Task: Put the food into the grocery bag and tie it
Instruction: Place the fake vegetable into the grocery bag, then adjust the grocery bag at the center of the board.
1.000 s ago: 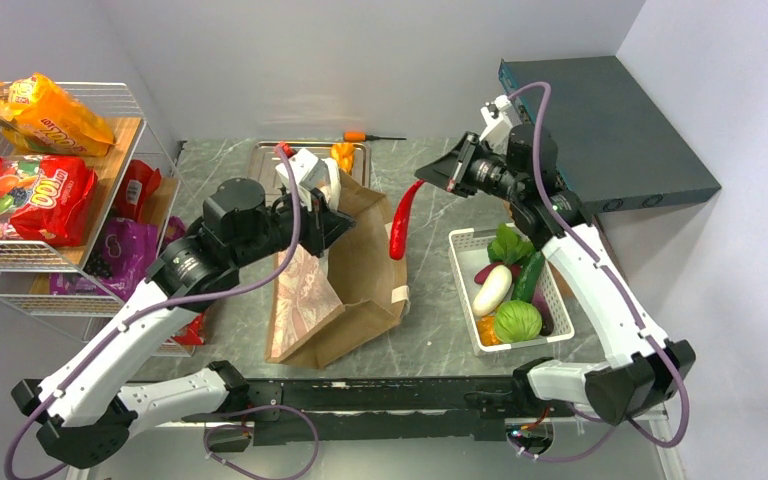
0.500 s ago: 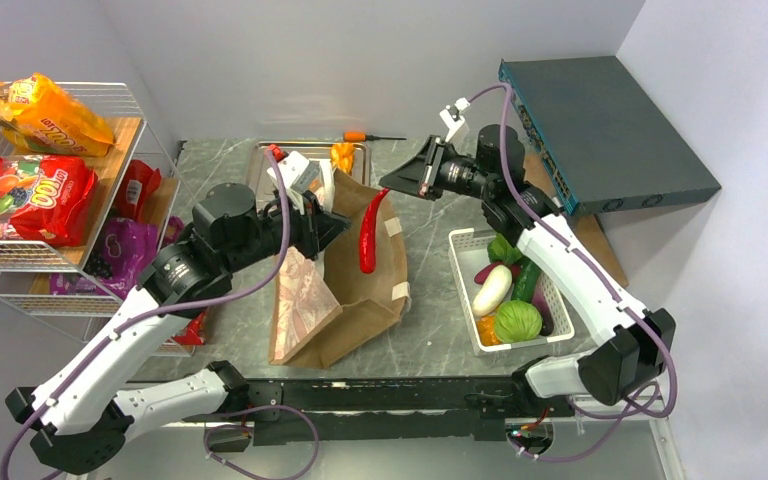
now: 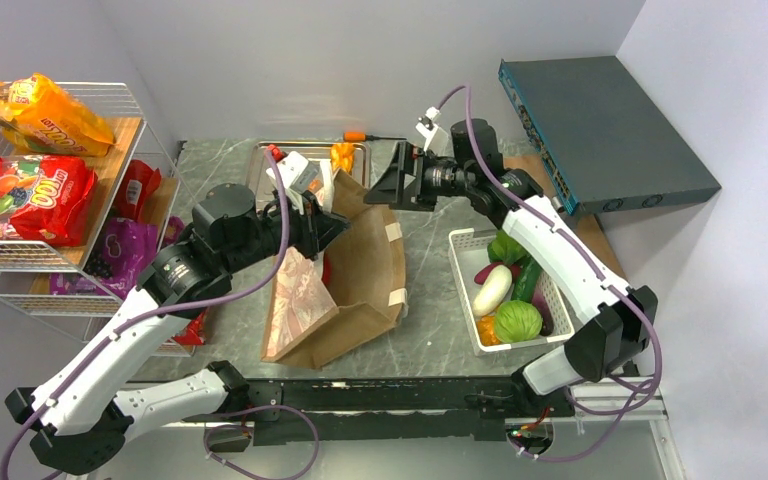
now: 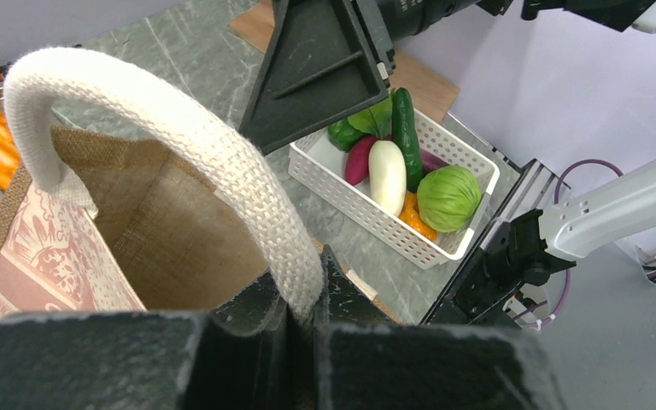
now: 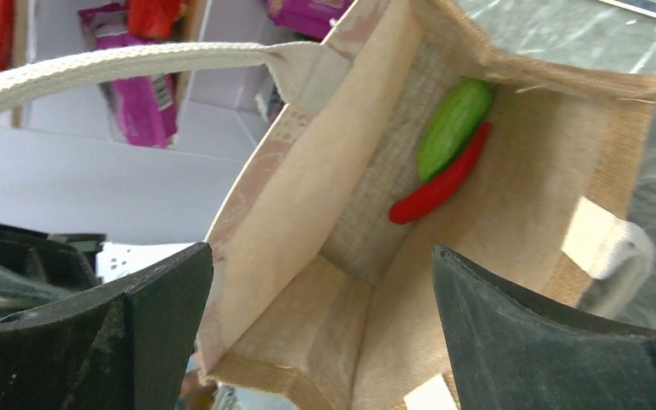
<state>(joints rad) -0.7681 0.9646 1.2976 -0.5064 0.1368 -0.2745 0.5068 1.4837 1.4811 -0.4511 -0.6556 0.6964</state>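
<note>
One red packet (image 3: pixel 22 198) reads "100" (orange packet (image 3: pixel 45 112) illegible).

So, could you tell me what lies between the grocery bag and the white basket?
Only bare table, from grocery bag to white basket, seen in the top external view.

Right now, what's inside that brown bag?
A red chili and a green vegetable lie side by side inside the grocery bag. Parts of its interior are covered by the right gripper.
</note>
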